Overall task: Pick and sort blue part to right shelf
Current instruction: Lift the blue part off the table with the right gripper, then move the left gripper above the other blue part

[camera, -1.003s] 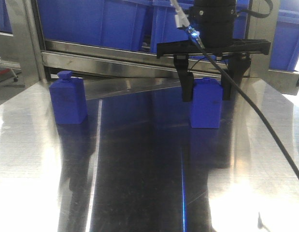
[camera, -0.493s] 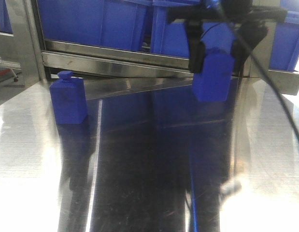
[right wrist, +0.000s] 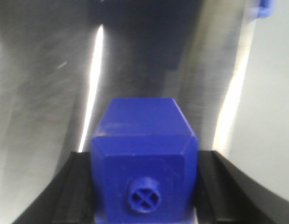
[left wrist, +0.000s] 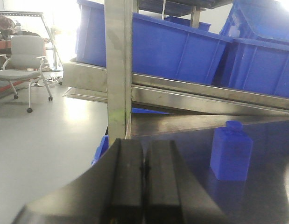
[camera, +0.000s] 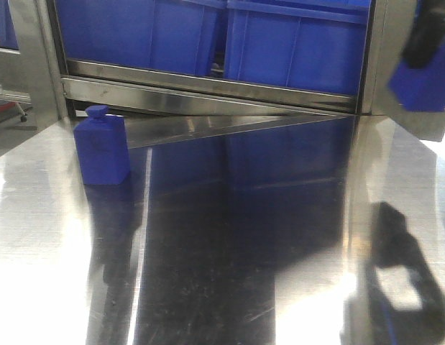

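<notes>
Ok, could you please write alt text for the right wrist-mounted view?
A blue part, seen from its round, cross-marked cap end, is clamped between two black fingers. Behind it lies a blurred, shiny steel table with bright streaks of glare.

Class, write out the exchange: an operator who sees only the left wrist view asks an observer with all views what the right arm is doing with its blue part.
Operator: I see one standing part on the table. Is there another?
Observer: Yes. A held part sits between the right gripper's fingers, its round neck towards the wrist camera.
Operator: Is it off the table?
Observer: Yes. The front view shows it in the air at the picture's right edge, clear of the table.
</notes>
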Robot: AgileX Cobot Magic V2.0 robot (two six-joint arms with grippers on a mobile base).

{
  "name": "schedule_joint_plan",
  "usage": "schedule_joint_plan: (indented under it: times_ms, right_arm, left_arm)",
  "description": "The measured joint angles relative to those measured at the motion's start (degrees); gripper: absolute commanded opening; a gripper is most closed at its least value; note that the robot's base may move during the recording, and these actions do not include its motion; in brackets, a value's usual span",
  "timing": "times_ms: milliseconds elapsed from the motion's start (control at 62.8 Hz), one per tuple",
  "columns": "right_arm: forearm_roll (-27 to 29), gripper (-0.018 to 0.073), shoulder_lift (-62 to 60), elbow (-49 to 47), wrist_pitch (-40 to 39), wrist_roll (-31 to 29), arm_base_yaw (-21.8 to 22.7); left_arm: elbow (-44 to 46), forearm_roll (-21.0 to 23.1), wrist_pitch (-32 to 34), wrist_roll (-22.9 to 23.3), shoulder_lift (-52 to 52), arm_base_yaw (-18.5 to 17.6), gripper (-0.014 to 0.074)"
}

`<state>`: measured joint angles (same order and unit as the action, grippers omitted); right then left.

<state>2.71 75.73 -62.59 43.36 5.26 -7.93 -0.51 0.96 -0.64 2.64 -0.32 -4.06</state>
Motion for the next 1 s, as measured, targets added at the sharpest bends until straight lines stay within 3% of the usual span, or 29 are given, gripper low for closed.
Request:
schedule_joint_plan:
  times_ms: [175,509,748,1003]
  right_arm:
    - [-0.37,0.0358,-9.81,9.58,-8.83,-0.32,4.2]
    - [-1.19,0.0358,-29.95,23.75,-18.77,-0.39,4.61]
    - [-2.31,0.0358,-43.28,27.56,-18.94,-0.39,4.61]
    - [-2.71,0.0358,-48.24,27.8,-18.37,-0.49,4.61]
  left_arm:
    - [0.0,0.0,0.0,0.0,0.0,0.0,0.0123]
    - [0.0,0.0,0.0,0.0,0.0,0.0,0.0123]
    - [0.0,0.0,0.0,0.0,0.0,0.0,0.0123]
    - [0.0,0.0,0.0,0.0,0.0,0.0,0.0123]
